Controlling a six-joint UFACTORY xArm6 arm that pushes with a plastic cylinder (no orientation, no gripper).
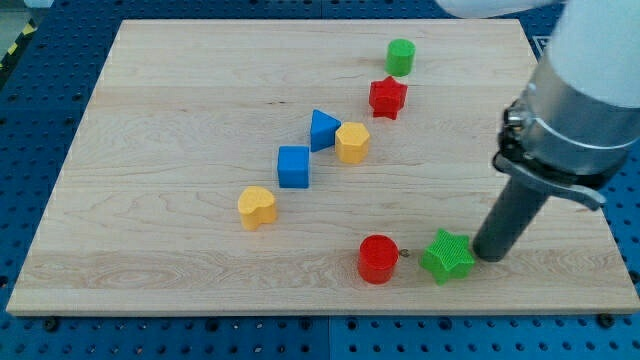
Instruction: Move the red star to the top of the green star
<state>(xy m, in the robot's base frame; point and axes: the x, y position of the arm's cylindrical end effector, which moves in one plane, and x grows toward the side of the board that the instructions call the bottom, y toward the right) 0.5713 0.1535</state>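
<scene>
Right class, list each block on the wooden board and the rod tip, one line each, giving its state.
red star block: flat, below green cylinder
green cylinder block: upright
green star block: flat, beside my tip
my tip: down, right of green star
red cylinder block: upright
blue cube block: flat

A pale wooden board (200,90) with visible grain lies beneath me on a blue perforated table (40,120), evenly lit. A strip of yellow-and-black hazard tape (22,35) shows at the view's top left corner.
</scene>
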